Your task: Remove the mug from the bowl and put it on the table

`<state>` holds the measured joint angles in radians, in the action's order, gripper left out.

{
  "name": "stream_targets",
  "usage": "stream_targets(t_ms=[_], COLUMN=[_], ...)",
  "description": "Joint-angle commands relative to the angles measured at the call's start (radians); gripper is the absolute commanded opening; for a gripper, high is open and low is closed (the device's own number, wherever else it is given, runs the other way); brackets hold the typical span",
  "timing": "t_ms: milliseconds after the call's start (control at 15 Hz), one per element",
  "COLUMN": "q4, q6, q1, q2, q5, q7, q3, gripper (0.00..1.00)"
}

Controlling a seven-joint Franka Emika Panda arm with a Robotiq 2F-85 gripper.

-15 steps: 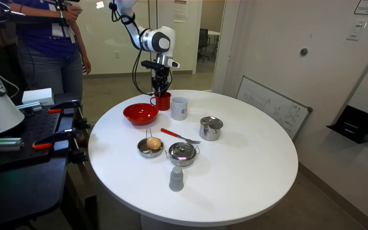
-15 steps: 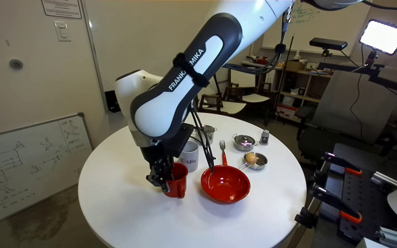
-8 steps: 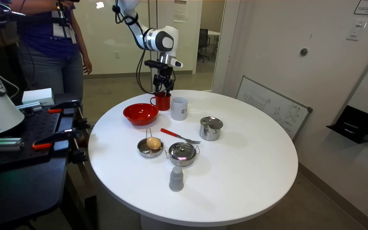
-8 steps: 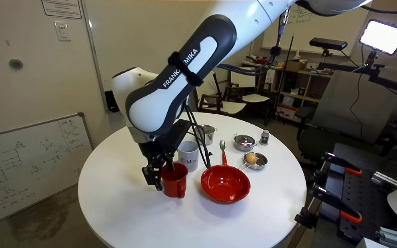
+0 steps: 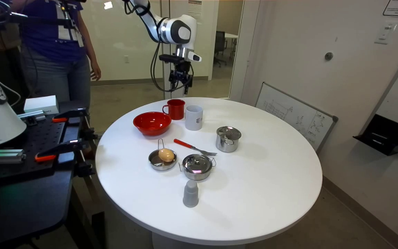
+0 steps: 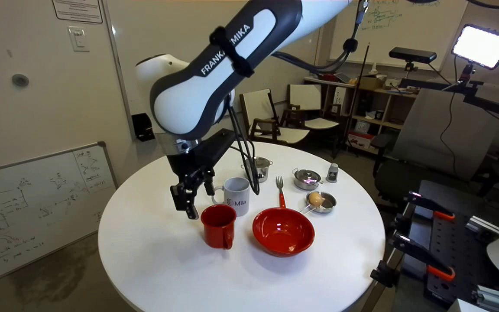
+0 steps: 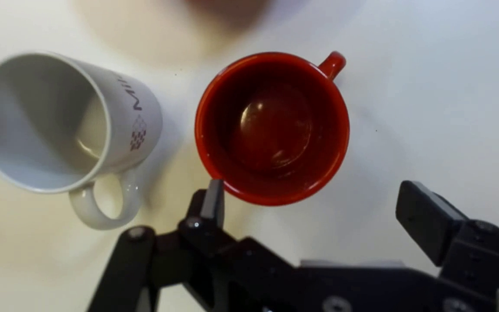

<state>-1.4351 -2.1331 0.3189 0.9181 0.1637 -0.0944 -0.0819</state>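
The red mug (image 6: 219,229) stands upright on the white table (image 6: 167,273), beside the red bowl (image 6: 283,234) and apart from it. In both exterior views the bowl (image 5: 152,123) holds nothing. My gripper (image 6: 201,203) hangs above the table, a little higher than the mug's rim and off to its side. From the wrist view I look down into the mug (image 7: 271,125); the gripper (image 7: 312,189) stands wide open with nothing between its fingers, one finger overlapping the rim's edge in the picture.
A white mug (image 6: 237,197) stands close by the red one. Farther over are a lidded metal pot (image 5: 228,139), a red-handled fork (image 5: 193,147), a small pan with an egg (image 5: 166,155), a lidded metal dish (image 5: 197,167) and a grey shaker (image 5: 191,194).
My gripper has opened, let go of the mug and risen out of it to above its rim. The mug and bowl have not moved.
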Motion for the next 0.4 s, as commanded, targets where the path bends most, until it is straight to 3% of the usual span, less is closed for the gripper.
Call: stream_targets(t_ms=[0,200,267,333], q4=[-0.096,-0.178,-0.067,-0.091], q6=[-0.050,-0.163,-0.092,-0.117], q1=[-0.008,-0.041,-0.015,-0.022], q2=[-0.106,-0.181,-0.098,-0.119], q5=[-0.005,-0.033,-0.008,-0.014], q7=[-0.039,-0.043,-0.032,-0.032], q3=[0.008,-0.006,0.007,0.006], gripper=[1.00,1.00,1.00,1.00])
